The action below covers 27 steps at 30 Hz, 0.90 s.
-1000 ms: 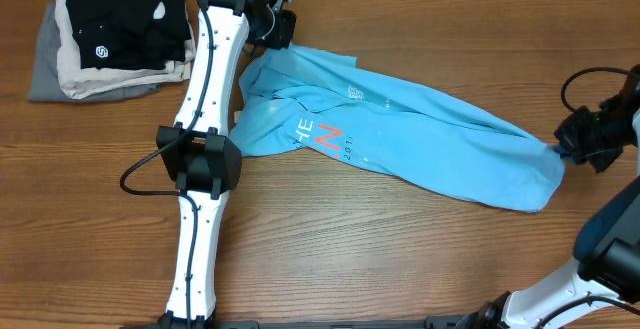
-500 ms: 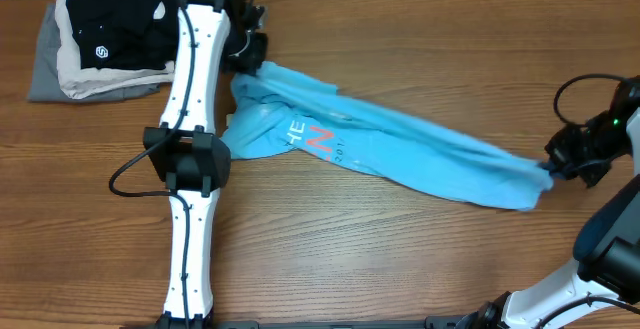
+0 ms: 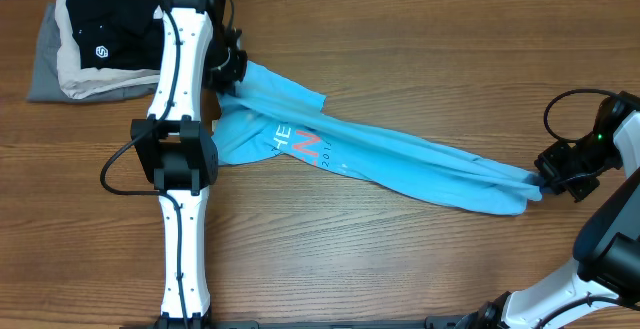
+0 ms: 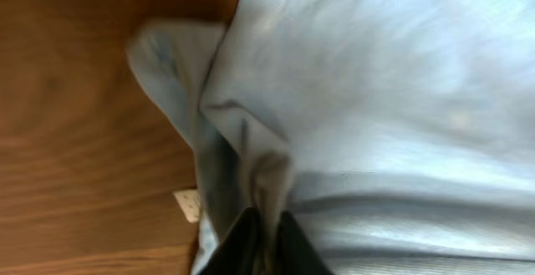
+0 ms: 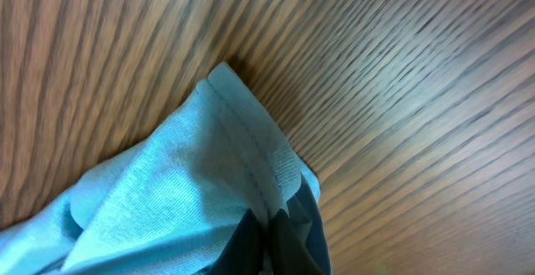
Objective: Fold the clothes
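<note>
**Item 1. Light sky-blue short-sleeved T-shirt of thin fabric [image 3: 400, 164].** It is lying pulled out into a long, rumpled band across the brown wooden table [image 3: 420, 49]. In the overhead view it is running from upper left to lower right. Its white and pink-red lettering [image 3: 300, 145] is facing up near the left end. Each end is being held by one arm.

**Item 2. Left gripper [image 3: 228, 69].** It is pinching the upper-left end of the T-shirt. In the left wrist view its dark fingers [image 4: 238, 250] are sitting close together, with a fold of blue cloth caught between them. A small white neck tag [image 4: 187, 206] is showing just beside that fold.

**Item 3. Right gripper [image 3: 548, 179].** Its jaws are closing tight on the stitched hem at the lower-right end, near the table's right edge.

**Item 4. Stack of folded clothing, far left corner.**
- A black garment with a small white logo [image 3: 120, 19] is lying on top.
- A beige garment [image 3: 75, 81] is lying under it.
- A grey garment [image 3: 42, 64] is lying at the bottom.

The stack is sitting just beside the left arm, apart from the T-shirt.
</note>
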Available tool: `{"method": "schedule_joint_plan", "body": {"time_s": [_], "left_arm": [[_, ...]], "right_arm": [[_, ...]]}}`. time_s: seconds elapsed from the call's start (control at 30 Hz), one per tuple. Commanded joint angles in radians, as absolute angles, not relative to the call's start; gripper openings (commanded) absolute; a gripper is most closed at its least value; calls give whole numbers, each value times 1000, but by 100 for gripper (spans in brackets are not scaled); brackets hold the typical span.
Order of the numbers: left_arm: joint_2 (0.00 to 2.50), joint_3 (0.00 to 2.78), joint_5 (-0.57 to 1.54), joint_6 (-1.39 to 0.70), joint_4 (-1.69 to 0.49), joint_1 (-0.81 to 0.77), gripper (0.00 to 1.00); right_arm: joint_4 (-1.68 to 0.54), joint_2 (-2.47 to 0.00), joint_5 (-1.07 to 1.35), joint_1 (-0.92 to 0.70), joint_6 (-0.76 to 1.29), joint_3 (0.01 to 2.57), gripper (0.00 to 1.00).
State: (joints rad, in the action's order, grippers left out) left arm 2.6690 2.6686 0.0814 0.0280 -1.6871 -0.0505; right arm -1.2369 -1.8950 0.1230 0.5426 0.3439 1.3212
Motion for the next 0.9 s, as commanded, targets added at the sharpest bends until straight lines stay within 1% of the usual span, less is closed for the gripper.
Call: {"method": "schedule_joint_plan", "body": {"time_s": [0.0, 0.07, 0.1, 0.23, 0.27, 0.3, 0.33, 0.37, 0.4, 0.43, 0.6, 0.67, 0.7, 0.73, 0.8, 0.87], "left_arm": [[2646, 2585, 78, 19, -1690, -36, 18], [2646, 2539, 78, 19, -1690, -36, 18], [2646, 2497, 72, 19, -1690, -36, 18], [2646, 2453, 24, 3, -1690, -28, 13], [2646, 2452, 23, 3, -1690, -26, 11], [2646, 2453, 23, 3, -1690, -24, 11], [2645, 2455, 23, 3, -1690, -22, 9], [2643, 2457, 23, 2, -1690, -21, 6], [2638, 2458, 22, -1, -1691, -20, 6], [2632, 2458, 18, -1, -1690, -19, 5], [2543, 2471, -11, -8, -1690, -17, 6], [2493, 2488, 1, -7, -1683, -17, 7], [2468, 2497, 30, -7, -1678, -20, 10], [2444, 2502, 81, -2, -1670, -25, 16], [2417, 2502, 184, 34, -1658, -35, 24], [2409, 2502, 253, 64, -1660, -58, 29]], "right_arm": [[-1218, -1861, 56, 544, 375, 1319, 4], [-1205, -1861, 56, 544, 380, 1319, 4], [-1191, -1861, 39, 544, 418, 1319, 4], [-1158, -1861, 27, 546, 432, 1319, 4], [-1156, -1861, 26, 546, 431, 1319, 10], [-1156, -1861, 22, 546, 431, 1319, 23], [-1157, -1861, 15, 546, 431, 1320, 49], [-1161, -1861, 8, 546, 431, 1322, 79], [-1172, -1861, -5, 546, 431, 1328, 95], [-1190, -1861, -19, 546, 431, 1339, 100], [-1320, -1861, -25, 545, 435, 1469, 100], [-1372, -1861, 27, 543, 435, 1541, 100], [-1389, -1861, 71, 537, 434, 1568, 100], [-1402, -1861, 147, 522, 409, 1596, 100], [-1402, -1861, 250, 484, 355, 1609, 100], [-1396, -1861, 280, 425, 340, 1602, 100]]}}
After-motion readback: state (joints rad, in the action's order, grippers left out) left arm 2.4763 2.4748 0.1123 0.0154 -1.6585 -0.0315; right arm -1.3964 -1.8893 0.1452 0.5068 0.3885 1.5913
